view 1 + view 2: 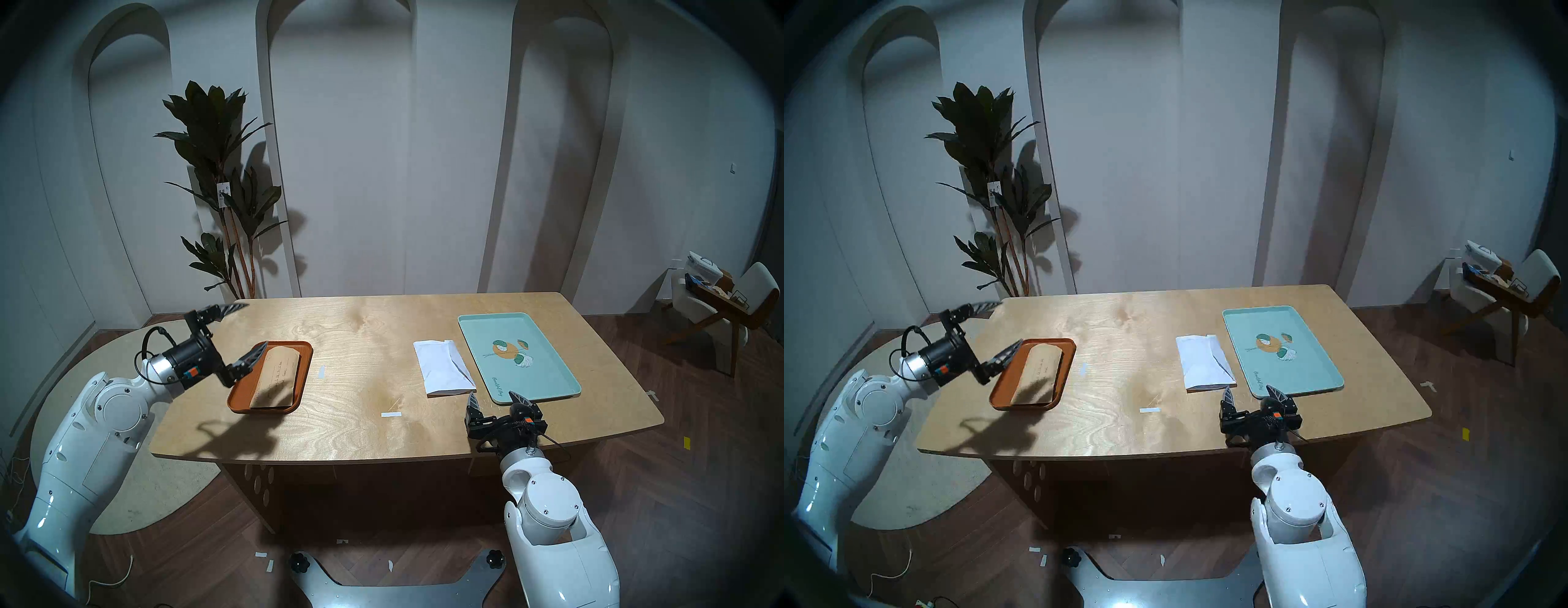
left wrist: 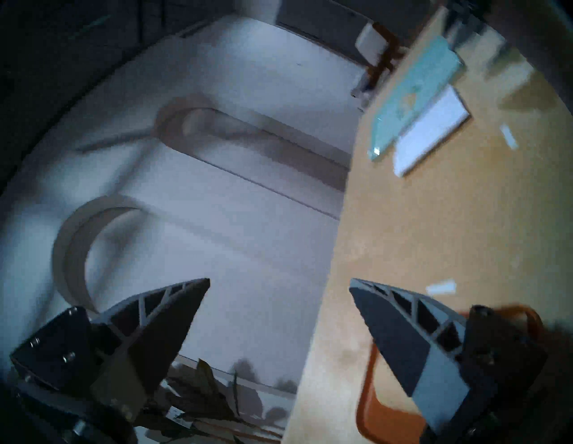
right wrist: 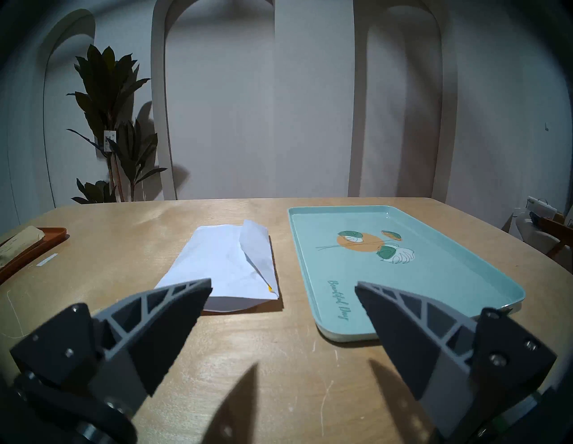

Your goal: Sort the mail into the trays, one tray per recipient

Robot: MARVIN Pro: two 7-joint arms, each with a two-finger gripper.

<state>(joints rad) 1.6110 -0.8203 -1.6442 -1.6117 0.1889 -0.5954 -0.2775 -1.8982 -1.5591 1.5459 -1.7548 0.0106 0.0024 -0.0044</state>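
A pale wooden table (image 1: 382, 339) is seen before a white arched wall, with a potted plant (image 1: 220, 178) behind its far left corner.

The tan envelope (image 1: 278, 375) is laid in the orange-brown tray (image 1: 303, 373) at the table's left side, and the left gripper (image 1: 248, 333) is held above that tray's left edge with its fingers spread wide and empty. The white envelope (image 1: 443, 368) is lying on the table just beside the mint-green tray (image 1: 551, 361), outside it. The right gripper (image 1: 496, 399) is poised near the front edge, its fingers apart, nothing held.
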